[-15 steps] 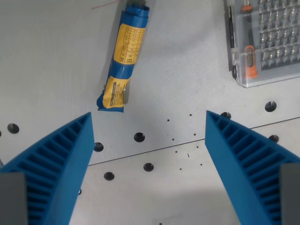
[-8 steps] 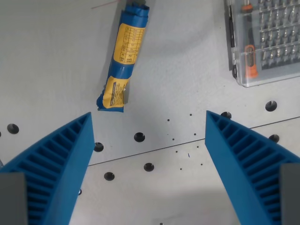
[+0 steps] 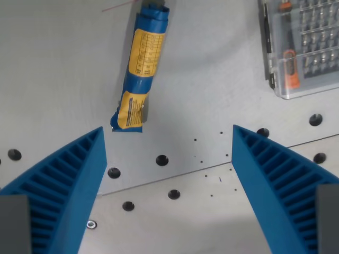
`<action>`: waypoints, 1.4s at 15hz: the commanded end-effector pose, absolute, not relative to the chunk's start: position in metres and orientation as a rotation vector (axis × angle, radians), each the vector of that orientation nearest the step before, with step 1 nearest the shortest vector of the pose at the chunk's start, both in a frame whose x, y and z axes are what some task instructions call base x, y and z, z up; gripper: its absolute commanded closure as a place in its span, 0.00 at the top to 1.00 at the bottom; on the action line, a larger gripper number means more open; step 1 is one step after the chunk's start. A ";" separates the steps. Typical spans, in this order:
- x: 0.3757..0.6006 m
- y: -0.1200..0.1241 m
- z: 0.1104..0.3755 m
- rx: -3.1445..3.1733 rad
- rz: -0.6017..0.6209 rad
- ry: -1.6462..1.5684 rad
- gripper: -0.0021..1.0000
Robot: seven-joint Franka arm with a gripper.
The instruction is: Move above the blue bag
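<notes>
The blue bag (image 3: 140, 63) is a rolled blue packet with yellow labels, lying slanted on the grey table in the upper middle of the wrist view. Its top end is just inside the frame edge. My gripper (image 3: 167, 138) is open, with its two ribbed blue fingers (image 3: 69, 190) wide apart at the bottom left and bottom right. Nothing sits between them. The bag's lower end lies just above and slightly to the wrist view's left of the gap between the fingertips.
A clear plastic case (image 3: 304, 47) of screwdriver bits with an orange-handled driver sits at the upper right. The grey table (image 3: 58, 69) has a seam and several bolt holes (image 3: 161, 160) below the bag.
The whole scene has shifted slightly down and to the right in the view, so the camera has moved a little. The bag and case have not moved themselves. The fingers stay open.
</notes>
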State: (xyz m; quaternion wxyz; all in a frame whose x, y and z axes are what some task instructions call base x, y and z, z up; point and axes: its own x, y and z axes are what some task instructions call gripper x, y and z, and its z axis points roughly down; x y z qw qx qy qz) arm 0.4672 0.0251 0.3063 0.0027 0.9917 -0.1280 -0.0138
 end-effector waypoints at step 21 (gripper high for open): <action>0.468 0.047 0.197 3.021 0.116 -0.842 1.00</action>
